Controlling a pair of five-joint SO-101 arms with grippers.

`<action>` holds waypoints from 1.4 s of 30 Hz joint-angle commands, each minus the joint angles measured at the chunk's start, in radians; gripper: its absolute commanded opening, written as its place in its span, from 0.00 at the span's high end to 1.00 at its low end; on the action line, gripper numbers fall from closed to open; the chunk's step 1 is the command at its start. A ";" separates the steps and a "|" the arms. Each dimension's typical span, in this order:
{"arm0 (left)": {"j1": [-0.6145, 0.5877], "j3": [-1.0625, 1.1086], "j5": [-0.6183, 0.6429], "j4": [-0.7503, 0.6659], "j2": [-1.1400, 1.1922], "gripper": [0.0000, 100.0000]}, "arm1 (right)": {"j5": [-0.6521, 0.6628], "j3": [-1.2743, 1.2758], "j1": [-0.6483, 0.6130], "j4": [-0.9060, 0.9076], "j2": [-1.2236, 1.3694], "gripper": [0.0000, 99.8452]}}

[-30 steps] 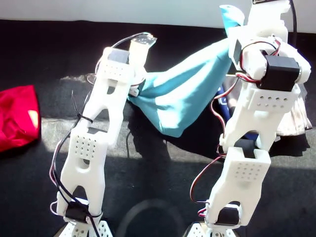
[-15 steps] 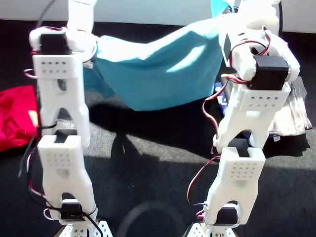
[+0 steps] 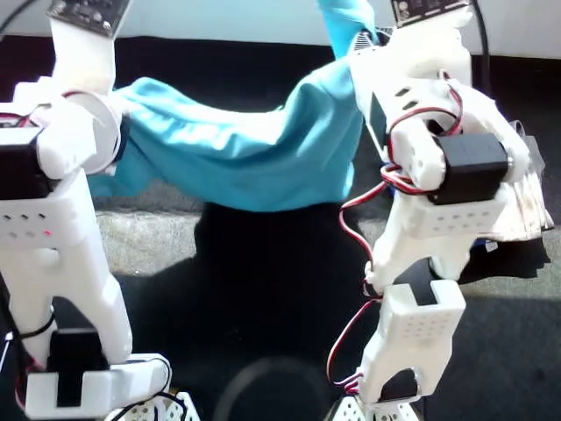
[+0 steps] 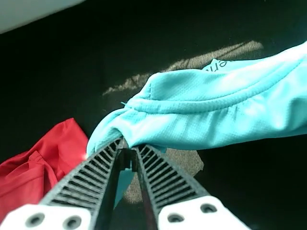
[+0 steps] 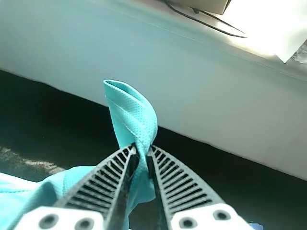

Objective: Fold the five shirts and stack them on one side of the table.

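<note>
Left gripper and right gripper pinch the teal shirt, stretched sideways between them.

Table: dark cloth top, sunlit band across it. Right arm base stands at near edge. Pale striped shirt: folded, beyond base and to its right, lying on dark fabric. Red shirt: crumpled, directly on cloth; pos. rel. to base cannot be told.
</note>
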 commanded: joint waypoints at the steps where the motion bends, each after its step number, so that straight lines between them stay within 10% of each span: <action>1: -0.004 0.127 -0.008 -0.002 -0.101 0.99 | 0.003 -0.113 0.022 0.016 -0.087 0.99; 7: -0.004 0.263 -0.012 -0.002 -0.196 0.99 | -0.005 0.007 0.024 0.018 -0.271 0.99; 17: -0.012 0.297 -0.043 -0.002 -0.237 0.99 | -0.129 1.017 0.018 -0.013 -0.799 0.99; 33: -0.061 0.328 -0.040 -0.003 -0.303 0.99 | -0.126 2.379 0.022 -0.575 -1.454 0.99; 42: 0.077 0.584 -0.037 -0.258 -0.303 0.99 | -0.126 2.766 0.064 -0.782 -1.570 0.99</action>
